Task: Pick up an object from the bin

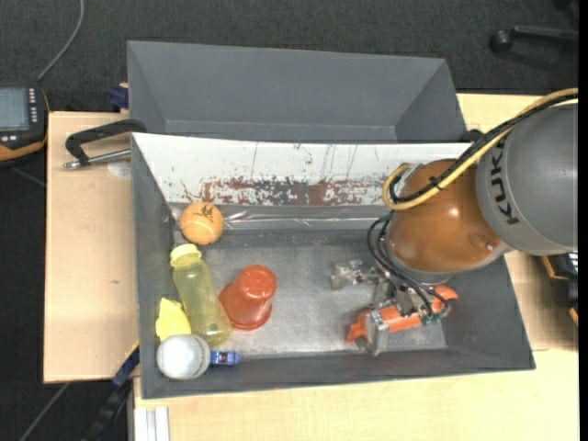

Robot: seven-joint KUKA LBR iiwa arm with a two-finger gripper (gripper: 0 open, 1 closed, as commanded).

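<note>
My gripper (360, 305) hangs over the bin floor right of centre, below the arm's orange dome. Its two metal fingertips (346, 275) stand well apart, so it is open, and between them I see bare floor. The nearest loose thing is a red plastic cup (250, 295) lying on its side a little to the gripper's left, apart from it. Beside the cup, further left, lies a yellow-green bottle (197, 299) along the left wall.
An orange ball (200, 222) rests in the back left corner. In the front left corner sit a white ball (182, 356), a yellow piece (171, 321) and a small blue piece (223, 357). The arm covers the bin's right side.
</note>
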